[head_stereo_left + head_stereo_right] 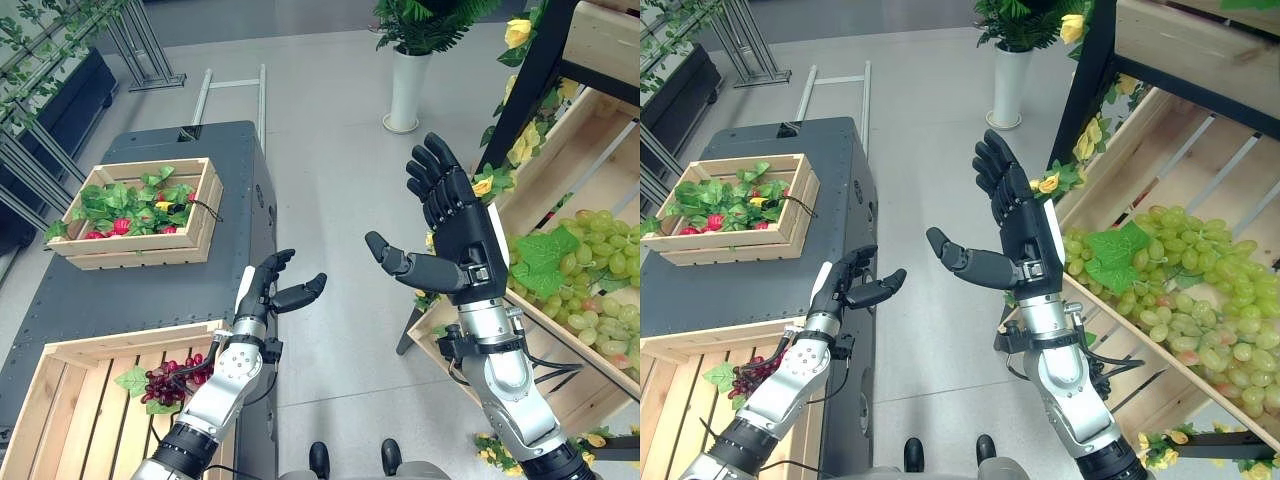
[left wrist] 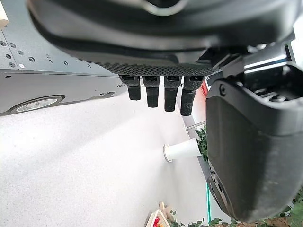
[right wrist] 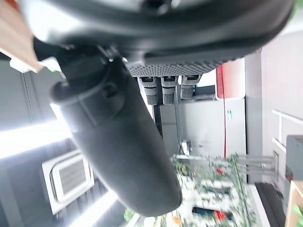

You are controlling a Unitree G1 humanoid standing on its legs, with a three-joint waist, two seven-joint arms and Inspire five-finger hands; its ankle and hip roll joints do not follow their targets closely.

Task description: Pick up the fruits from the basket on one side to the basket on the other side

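Hands point(image 1: 463, 240) point(image 1: 268, 290) open over floor between crates point(image 1: 70, 400).

1. a bare strip of grey floor point(image 1: 330, 250) is left between the dark cabinet point(image 1: 150, 290) and the slanted wooden shelf point(image 1: 560, 370).
2. this strip is occupied by both raised, empty hands, left hand point(image 1: 275, 285) and right hand point(image 1: 455, 225).
3. the shelf is crowded with green grapes point(image 1: 600, 290).
4. the far end is closed by a white vase point(image 1: 406, 92).
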